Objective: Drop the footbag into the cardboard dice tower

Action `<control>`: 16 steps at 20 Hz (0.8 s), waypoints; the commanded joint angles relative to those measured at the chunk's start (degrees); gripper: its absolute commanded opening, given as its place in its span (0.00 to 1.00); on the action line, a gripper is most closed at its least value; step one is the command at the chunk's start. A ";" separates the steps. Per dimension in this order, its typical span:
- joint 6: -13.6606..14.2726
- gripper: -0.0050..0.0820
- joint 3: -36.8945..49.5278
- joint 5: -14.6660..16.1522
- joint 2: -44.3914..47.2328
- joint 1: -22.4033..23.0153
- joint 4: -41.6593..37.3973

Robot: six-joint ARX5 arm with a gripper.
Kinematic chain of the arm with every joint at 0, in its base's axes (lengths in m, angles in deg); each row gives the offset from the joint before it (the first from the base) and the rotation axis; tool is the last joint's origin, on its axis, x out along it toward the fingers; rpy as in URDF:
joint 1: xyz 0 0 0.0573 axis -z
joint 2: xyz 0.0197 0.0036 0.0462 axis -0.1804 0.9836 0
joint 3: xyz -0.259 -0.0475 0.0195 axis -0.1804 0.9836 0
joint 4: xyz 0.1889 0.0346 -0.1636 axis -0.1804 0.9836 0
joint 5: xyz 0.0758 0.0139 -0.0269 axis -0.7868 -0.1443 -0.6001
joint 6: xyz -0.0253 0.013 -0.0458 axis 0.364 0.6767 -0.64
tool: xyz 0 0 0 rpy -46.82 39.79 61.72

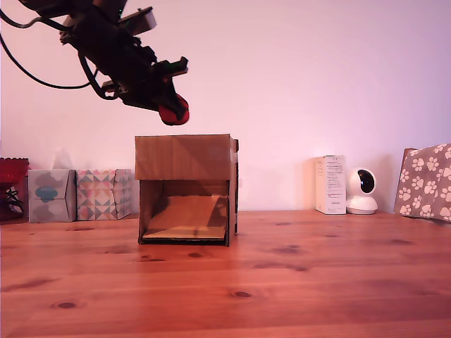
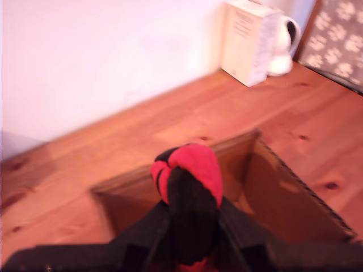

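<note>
A black robot gripper (image 1: 171, 105) hangs in the air above a wooden table (image 1: 317, 282), its jaws closed on a footbag (image 1: 174, 111) — a small, soft ball of red and black panels. In the exterior view the ball sits just above the top of the cardboard dice tower (image 1: 187, 186), over the box's middle and well clear of its upper edge.

The tower is a brown corrugated box with a front opening that shows a sloped cardboard ramp (image 1: 189, 215) inside. From the wrist view, the footbag (image 2: 190, 187) bulges out between the two dark fingers (image 2: 142, 235), and the open top of the tower (image 2: 283, 192) lies directly beneath it.

The ball looks light and squashy — it seems to give under the grip rather than resist, so a hold across its middle suits it, and it should fall dead with little bounce or roll. The cardboard is likely light too, and a knock could shift it.

Against the far wall stand patterned tissue boxes (image 1: 77, 194) on the exterior view's left, and a white carton (image 1: 330, 184) and a small white camera (image 1: 362, 191) on its right.
</note>
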 commanded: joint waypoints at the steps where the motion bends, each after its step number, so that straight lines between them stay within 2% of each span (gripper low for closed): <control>1: 0.28 0.55 -0.79 1.25 0.55 0.15 -1.11; 2: 0.26 0.80 -0.90 2.56 0.55 0.15 -1.01; 3: 0.24 0.97 -0.94 2.62 0.55 0.20 -0.61; 4: 0.26 0.95 -0.94 2.60 0.55 0.22 -0.15; 6: 0.28 0.87 -1.09 2.60 -0.24 0.68 2.21; 8: 0.66 0.69 -1.25 3.10 -1.75 0.96 6.75; 12: 1.73 0.02 -1.25 5.77 -6.45 0.96 18.84; 14: 3.80 0.03 -1.20 6.56 -8.26 0.96 23.19; 16: 4.72 0.03 0.02 6.69 -10.01 1.09 24.15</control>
